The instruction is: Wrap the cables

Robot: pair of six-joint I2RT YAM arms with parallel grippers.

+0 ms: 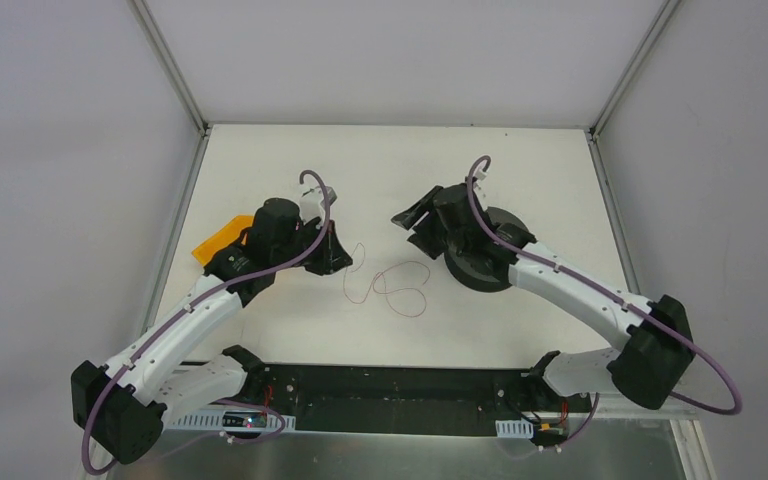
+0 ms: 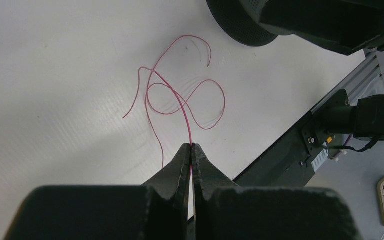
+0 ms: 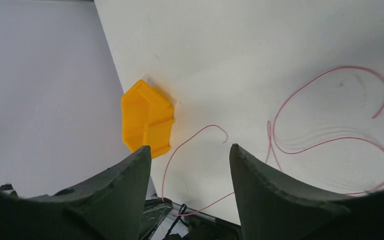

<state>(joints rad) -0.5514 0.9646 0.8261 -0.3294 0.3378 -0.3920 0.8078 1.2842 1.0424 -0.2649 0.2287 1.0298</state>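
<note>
Left gripper: clamped on wire.
Right gripper: spread wide, nothing held.
Table: edges far from wire.
Flanking wire: spool, bin.

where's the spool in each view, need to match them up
Top external: the spool is right of centre, partly under the right arm.
Left wrist: the spool is at the top edge, right of centre, cut off by the frame.
Right wrist: not in it.
Shared landmark: the looped wire shows in all three views.
</note>
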